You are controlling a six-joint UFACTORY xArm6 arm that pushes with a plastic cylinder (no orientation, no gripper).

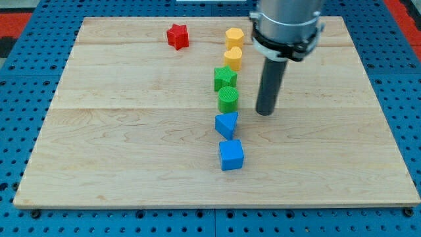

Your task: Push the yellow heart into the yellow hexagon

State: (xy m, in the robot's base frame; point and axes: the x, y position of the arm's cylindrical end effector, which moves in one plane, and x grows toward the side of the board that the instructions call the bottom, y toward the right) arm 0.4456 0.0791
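In the camera view, my tip rests on the wooden counter, toward the view's right of a column of 6 blocks. I carry no hand, only a straight dark rod, so there is nothing to stand apart or together. The yellow heart lies up and to the view's left of my tip, well apart from it, and the yellow hexagon sits just above the heart toward the view's top, the 2 touching or nearly so; I cannot tell which. No containers show on the counter. Directly below the heart, touching or just beside it, is the green star-shaped block, then the green cylinder, which is the block nearest my tip, just to its left. Lower still come the blue triangular block and the blue cube, both down and left of my tip. The red star stands alone, far to the upper left.
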